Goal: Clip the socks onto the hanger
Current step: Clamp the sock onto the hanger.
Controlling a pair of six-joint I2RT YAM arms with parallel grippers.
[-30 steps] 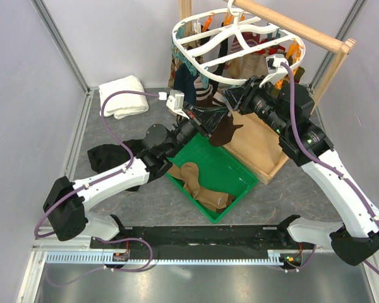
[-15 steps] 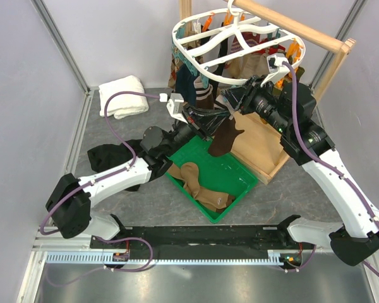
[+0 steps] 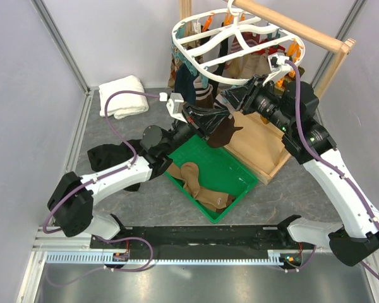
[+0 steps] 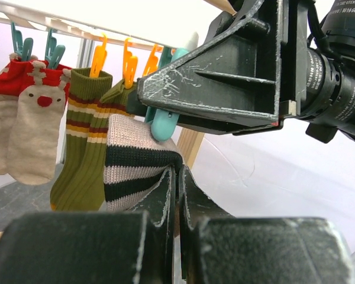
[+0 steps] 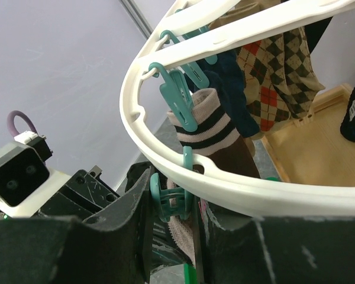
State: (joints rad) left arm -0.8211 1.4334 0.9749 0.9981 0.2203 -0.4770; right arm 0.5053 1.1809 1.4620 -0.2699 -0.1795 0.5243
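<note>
From above, the left gripper [image 3: 215, 121] is clenched on a brown striped sock [image 3: 226, 134], held just under the hanger [image 3: 188, 63]. Left wrist: the sock's cuff touches a teal clip [image 4: 164, 125]. Right wrist: the right gripper [image 5: 173, 205] squeezes that clip beneath the hanger's rim.

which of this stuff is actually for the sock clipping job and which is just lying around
For the job: hanger, striped sock in left gripper, teal clip in right gripper, tan socks in green bin.
Lying about: white towel, black cloth heap, wooden tray.
</note>
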